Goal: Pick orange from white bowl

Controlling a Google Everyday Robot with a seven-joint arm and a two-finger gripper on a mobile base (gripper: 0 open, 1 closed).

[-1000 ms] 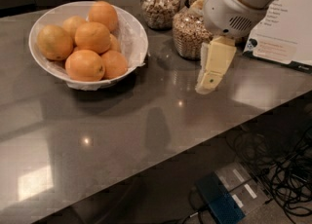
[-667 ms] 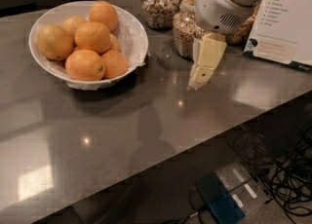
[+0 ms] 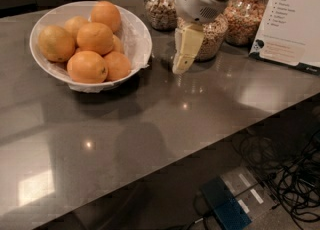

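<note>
Obs., standing at the counter. The white bowl [image 3: 140,39] sits at the far left of the grey countertop [image 3: 150,129], with a crinkled white liner showing at its near rim. It holds a pile of citrus. The orange [image 3: 87,66], large and evenly deep-coloured, lies at the front of the pile against the near wall. A paler yellowish fruit [image 3: 56,43] is to its left, a second big orange [image 3: 95,38] rests just behind and above it, and a smaller one [image 3: 118,65] touches it on the right.

The gripper [image 3: 180,67] hangs tip-down over bare counter just right of the bowl, outside the rim and clear of all the fruit. Its cream end is angled slightly toward the bowl. Whether it is spread or closed I cannot tell from here; it holds nothing.

A glass jar [image 3: 212,36] of grainy brown contents stands directly behind the gripper. Another jar [image 3: 161,6] is further back, and a printed card [image 3: 292,19] is propped at the right. Cables [image 3: 295,184] lie on the floor below.
</note>
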